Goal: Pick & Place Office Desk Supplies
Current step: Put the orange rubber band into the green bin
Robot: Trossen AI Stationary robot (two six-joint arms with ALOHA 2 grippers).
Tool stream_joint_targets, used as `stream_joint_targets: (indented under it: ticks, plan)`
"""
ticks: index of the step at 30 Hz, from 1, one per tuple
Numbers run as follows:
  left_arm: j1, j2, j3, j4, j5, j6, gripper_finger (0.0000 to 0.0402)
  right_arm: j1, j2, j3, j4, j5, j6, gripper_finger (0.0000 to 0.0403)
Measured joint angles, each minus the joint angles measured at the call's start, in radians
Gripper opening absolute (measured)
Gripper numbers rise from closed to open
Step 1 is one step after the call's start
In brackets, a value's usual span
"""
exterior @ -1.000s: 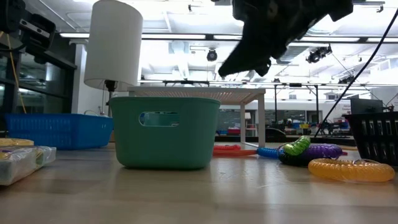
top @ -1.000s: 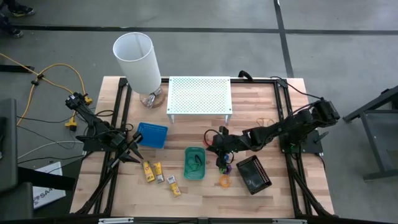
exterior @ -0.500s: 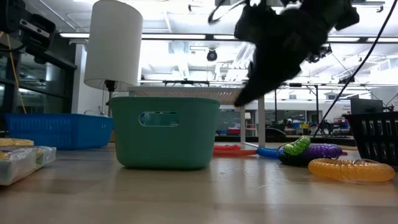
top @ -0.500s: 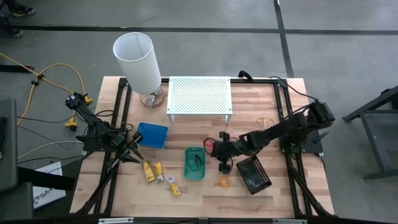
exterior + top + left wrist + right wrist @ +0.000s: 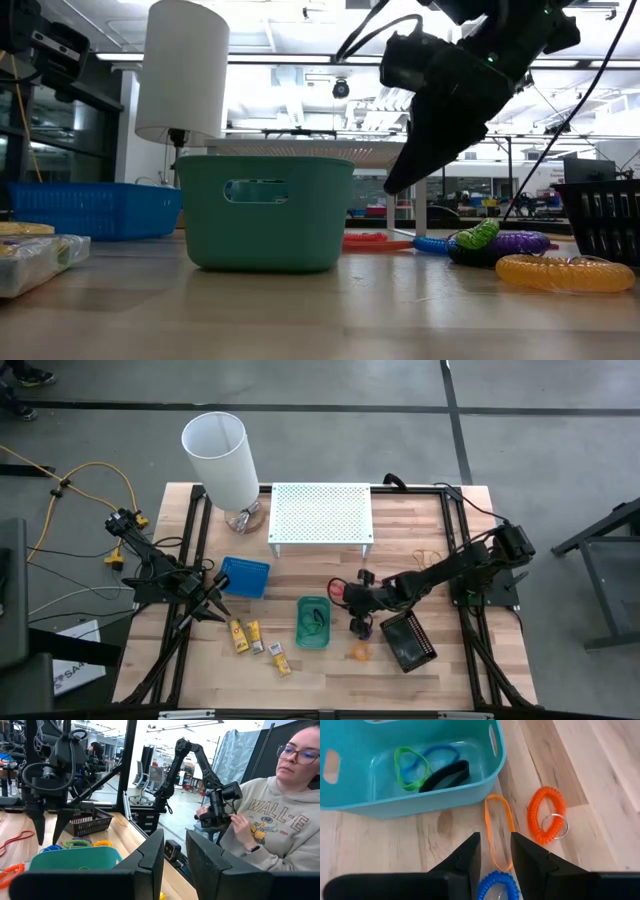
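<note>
Your right gripper (image 5: 495, 851) hung parted, seemingly empty, over the orange band (image 5: 499, 830) — a skewed descent could flick it away.

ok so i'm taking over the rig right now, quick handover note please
Right pincer: open, empty, hovering low beside the green tray, over an orange band.
Left pincer: open, empty, waiting at the table's left side near the blue tray.
Done: a green ring, a blue ring and a black band lie in the green tray.
Left: the orange band, orange coil, blue coil and purple coil are loose on the table near the black tray; the yellow-and-white blocks lie untouched.
</note>
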Motion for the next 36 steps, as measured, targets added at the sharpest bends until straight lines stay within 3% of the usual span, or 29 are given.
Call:
stream_joint_targets:
  ticks: [17,36]
  plan:
    - [0.0,0.0,0.0,0.0,0.0,0.0,0.0079,-0.042,0.108,0.0,0.011,0.014,0.077,0.0096]
    - [0.0,0.0,0.0,0.0,0.0,0.0,0.0079,-0.034,0.144,0.001,0.002,0.011,0.096,0.0081]
